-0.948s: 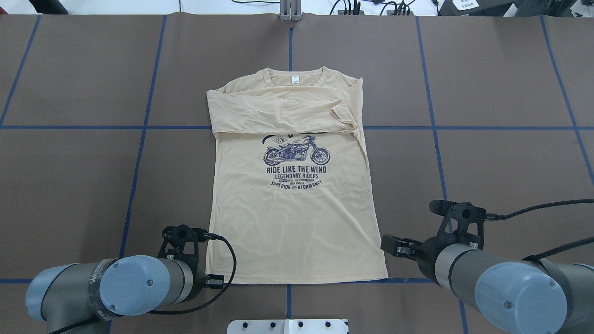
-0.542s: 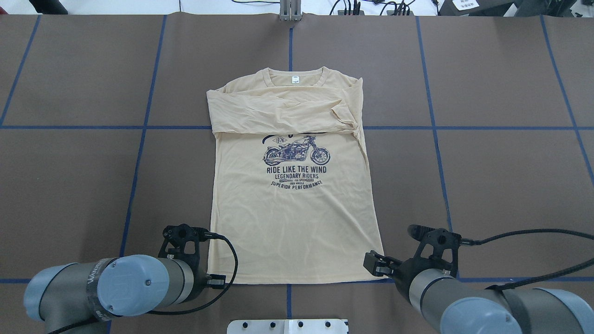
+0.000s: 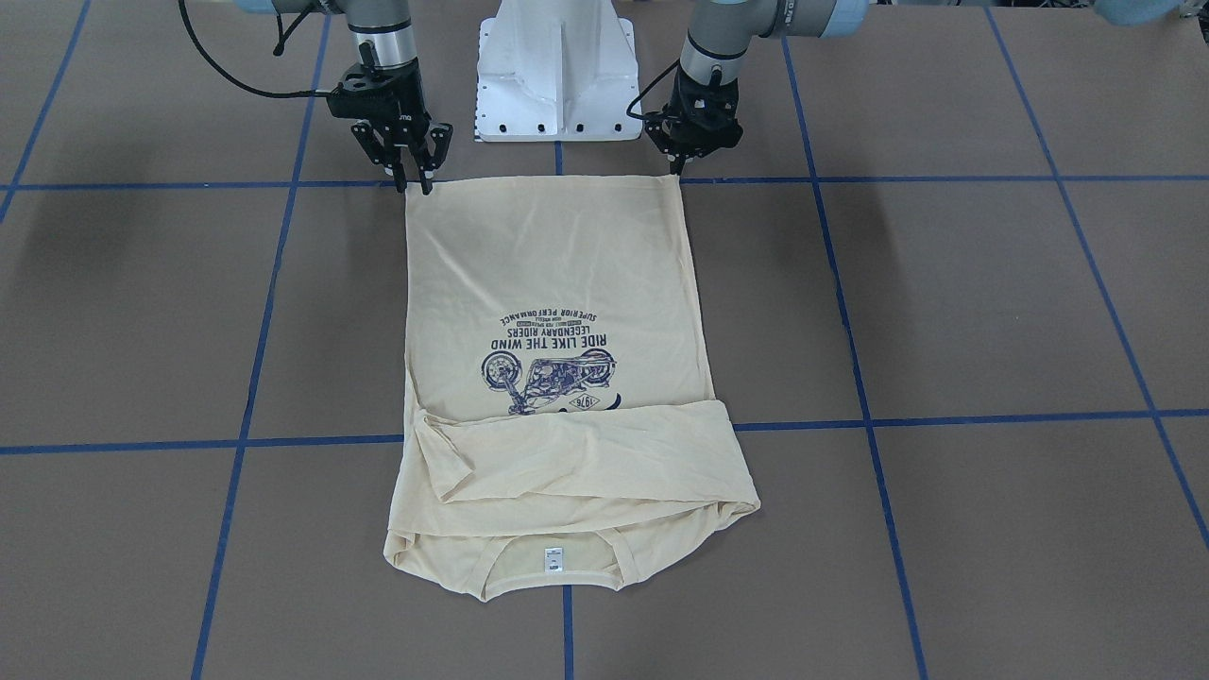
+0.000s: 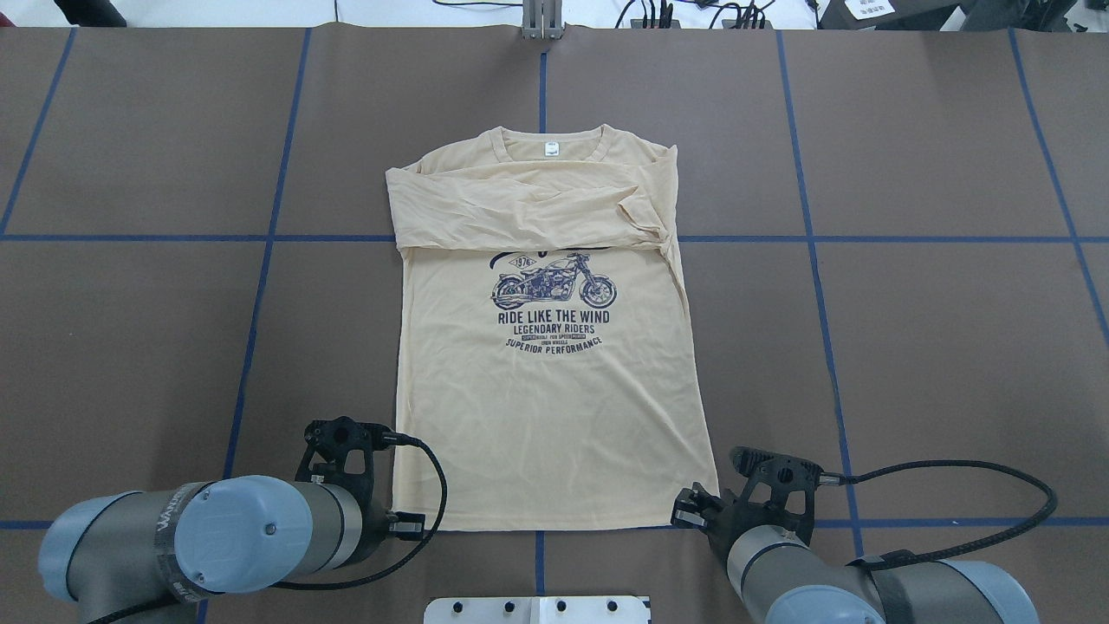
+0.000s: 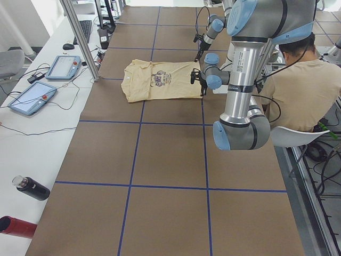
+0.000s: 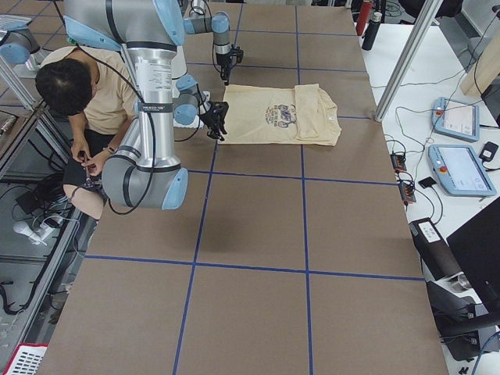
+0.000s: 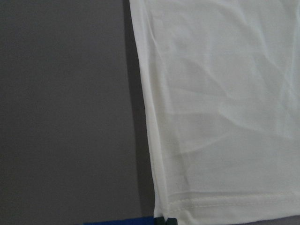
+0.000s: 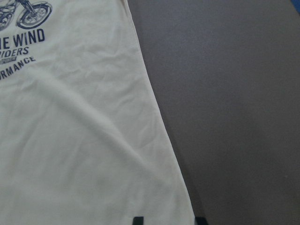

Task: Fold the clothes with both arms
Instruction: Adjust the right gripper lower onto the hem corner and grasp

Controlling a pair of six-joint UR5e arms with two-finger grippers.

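Fingers point(image 3: 428, 162) of the right gripper point(image 3: 416, 179) stand wide around one bottom corner of the T-shirt point(image 3: 548, 274), ready to pinch. The left gripper point(image 3: 676, 166) is squeezed tight on the other corner, so both can fold the shirt lying flat on the table point(image 3: 945, 283).

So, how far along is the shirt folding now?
Done: both sleeves lie folded across the chest of the T-shirt. In hand: the left gripper looks shut on one hem corner; the right gripper has its fingers open around the other. Remaining: close, then fold the hem toward the collar.
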